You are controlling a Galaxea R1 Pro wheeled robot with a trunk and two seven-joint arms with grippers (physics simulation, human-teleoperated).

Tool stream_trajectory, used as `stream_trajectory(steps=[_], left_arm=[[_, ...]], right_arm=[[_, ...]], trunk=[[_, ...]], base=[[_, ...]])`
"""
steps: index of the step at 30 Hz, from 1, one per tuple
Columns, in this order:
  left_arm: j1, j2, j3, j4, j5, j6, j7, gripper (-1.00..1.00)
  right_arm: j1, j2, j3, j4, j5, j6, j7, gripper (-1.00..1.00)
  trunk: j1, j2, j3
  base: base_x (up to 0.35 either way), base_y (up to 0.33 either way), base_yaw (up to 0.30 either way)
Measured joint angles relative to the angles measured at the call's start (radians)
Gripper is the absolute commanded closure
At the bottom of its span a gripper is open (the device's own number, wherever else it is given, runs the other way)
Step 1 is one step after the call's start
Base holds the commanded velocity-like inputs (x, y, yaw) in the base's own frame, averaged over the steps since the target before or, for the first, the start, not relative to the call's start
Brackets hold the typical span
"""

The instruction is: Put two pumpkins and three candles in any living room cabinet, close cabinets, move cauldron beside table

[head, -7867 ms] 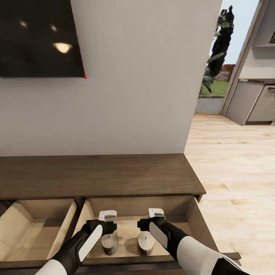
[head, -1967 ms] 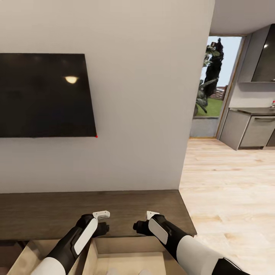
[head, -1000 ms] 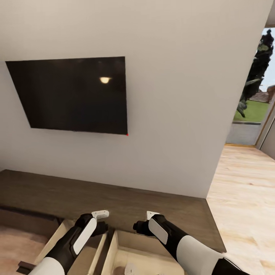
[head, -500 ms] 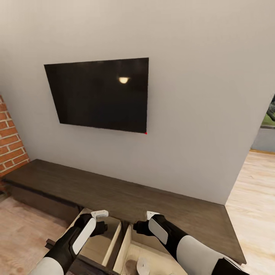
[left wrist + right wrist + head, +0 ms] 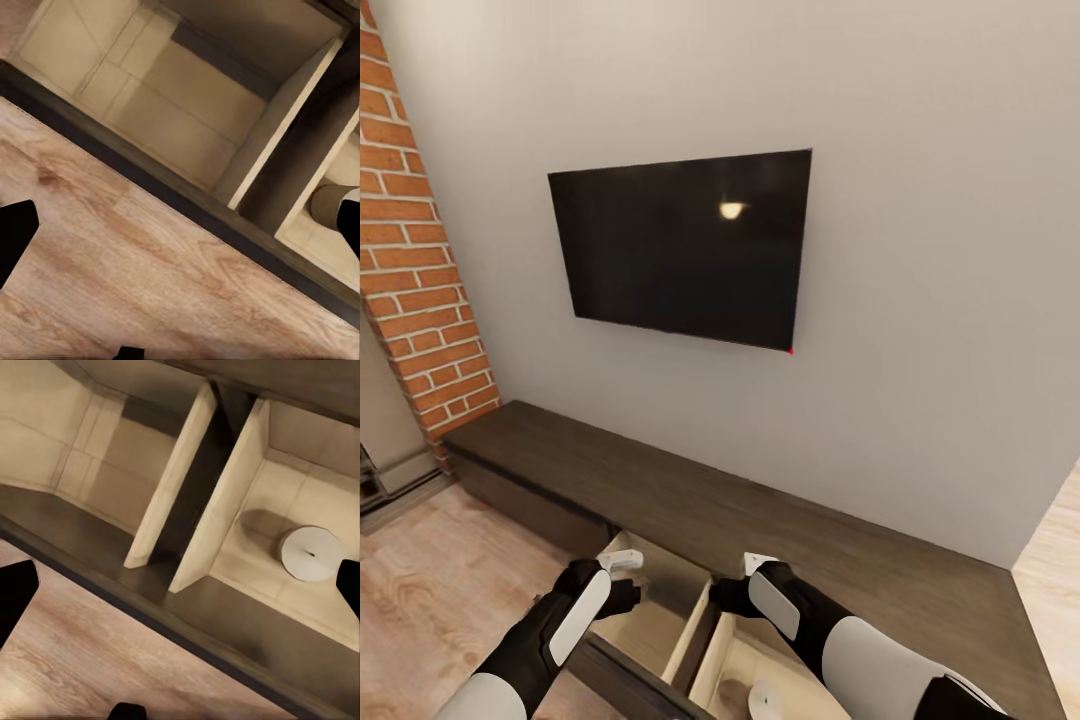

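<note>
I am holding both arms low in the head view over the long dark-brown wood cabinet [image 5: 780, 520], whose two beige-lined drawers are standing open. The left gripper [image 5: 622, 566] and right gripper [image 5: 752, 568] are carrying nothing, jaws spread. One stubby pale-topped candle [image 5: 311, 553] is sitting in the right-hand drawer; a second is probably beside it. I am judging the sensible move is turning slowly, elbows tucked, clearing those drawer fronts.

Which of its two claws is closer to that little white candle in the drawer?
Right. The right gripper hangs just above the candle; the left gripper hangs farther off, over the neighbouring drawer.
</note>
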Motion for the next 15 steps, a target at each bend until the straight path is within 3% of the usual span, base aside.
stream_trajectory(steps=[15], left_arm=[[0.0,0.001,0.001,0.0,0.0,0.0,0.002,-1.0]], right_arm=[[0.0,0.0,0.0,0.0,0.0,0.0,0.0,-1.0]], trunk=[[0.0,0.0,0.0]], base=[[0.0,0.0,0.286]])
